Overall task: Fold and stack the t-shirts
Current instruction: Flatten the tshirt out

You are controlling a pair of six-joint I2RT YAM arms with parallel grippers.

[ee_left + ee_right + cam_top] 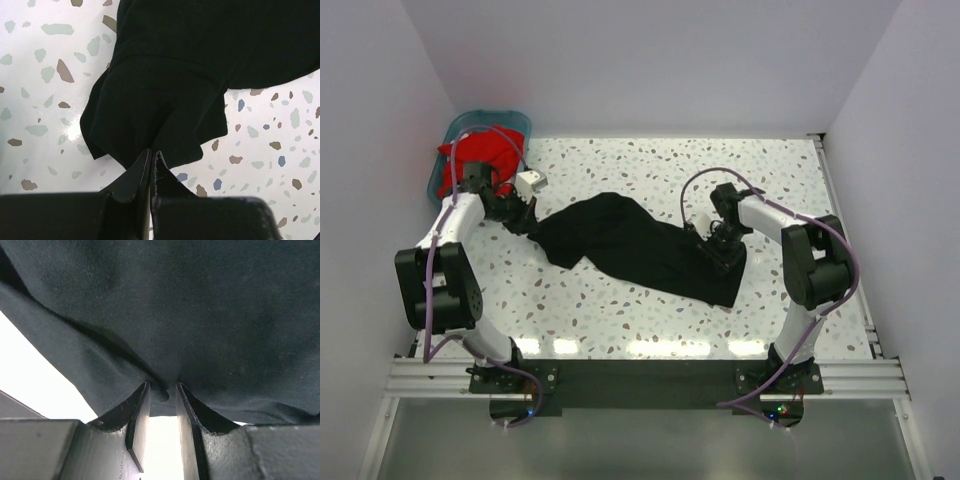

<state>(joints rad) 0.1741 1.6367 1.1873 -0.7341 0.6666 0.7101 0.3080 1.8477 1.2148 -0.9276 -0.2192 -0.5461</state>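
The black t-shirt [640, 245] is lying stretched across the speckled table [600, 320] between the two arms. The left gripper [152, 152] is pinching its left end tight. The right gripper [162, 386] is straddling a fold at the right end, jaws slightly apart, and whether it is gripping cannot be told.

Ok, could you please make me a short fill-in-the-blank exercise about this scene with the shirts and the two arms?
1. The t-shirt stretched across the table is ____.
2. The red t-shirts sit in a teal ____.
3. The jaws shut on the shirt end nearest that corner belong to the ____ arm.
Missing words: black; basket; left.
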